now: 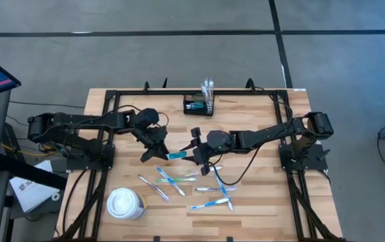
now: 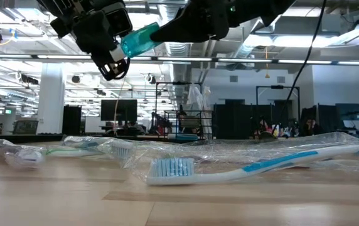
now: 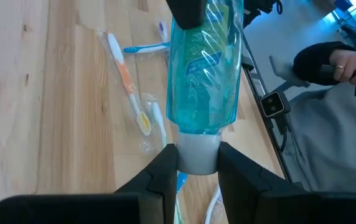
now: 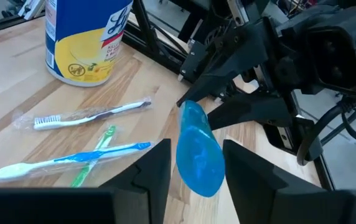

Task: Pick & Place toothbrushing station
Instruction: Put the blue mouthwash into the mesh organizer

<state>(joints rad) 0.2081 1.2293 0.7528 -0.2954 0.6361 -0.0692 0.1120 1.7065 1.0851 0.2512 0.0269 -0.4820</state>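
A small bottle hangs in mid-air between both grippers, a handover that could slip.

High view: the left gripper point(image 1: 157, 149) and right gripper point(image 1: 196, 156) meet over mid-surface on the teal bottle; the one toothbrushing station point(image 1: 198, 105) sits near the far edge, one wipes canister point(image 1: 125, 204) near the near-left corner, and about seven wrapped toothbrushes point(image 1: 212, 189) lie loose; the overlap blurs the count.
Low view: the bottle is well above the surface, so a drop would bounce.
Left wrist view: fingers point(image 3: 165, 176) clenched on the white cap.
Right wrist view: fingers point(image 4: 153, 168) flank the tail without touching; early release risks a fall.
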